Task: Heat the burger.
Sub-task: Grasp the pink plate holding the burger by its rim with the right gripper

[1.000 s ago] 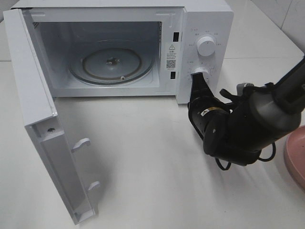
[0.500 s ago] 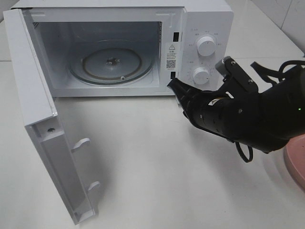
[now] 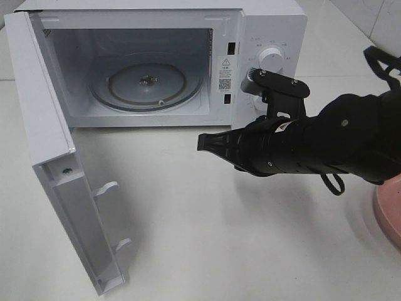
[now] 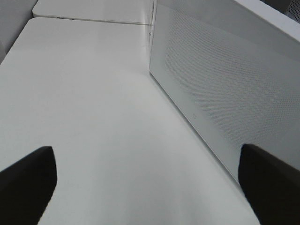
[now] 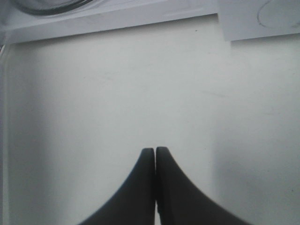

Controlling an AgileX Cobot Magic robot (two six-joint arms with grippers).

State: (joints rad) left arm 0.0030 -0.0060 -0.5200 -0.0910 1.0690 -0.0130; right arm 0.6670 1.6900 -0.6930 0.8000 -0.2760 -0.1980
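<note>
burger: not in any view, so I can't place it. The pink plate (image 3: 387, 210) at the table's right edge is cut off by the frame and the part showing is bare. My guess is the burger sits on the hidden part or beyond it.
microwave (image 3: 269, 25): along the far edge of the table (image 3: 207, 238), opening facing the near edge.
door (image 3: 50, 150): swung right out toward the near-left corner. That wide, an arm can get in without clipping it.
turntable (image 3: 147, 81): glass, bare, centred inside. Nothing loaded yet.
right gripper (image 3: 203, 142): fingers pressed together, nothing between them. It hangs over the middle of the table in front of the opening, tip pointing at the left edge. Closed and empty reads as transit, not a grasp.
right arm (image 3: 351, 135): covers the lower control panel (image 3: 276, 37); the upper knob (image 3: 270, 56) shows above it.
left gripper (image 4: 146, 154): fingers wide apart, empty. Out of the high view. Its own camera puts it over bare table on the door's outer side, meshed face just beside. Looks parked out of the loading path.
step: door looks done; fetching the burger would be next.
need: the right fingers must spread before any pick, and the arm has to turn toward the right edge.
risk: soft stacked food, so too much squeeze shifts the layers. Door edge and opening lip are the tight spots.
</note>
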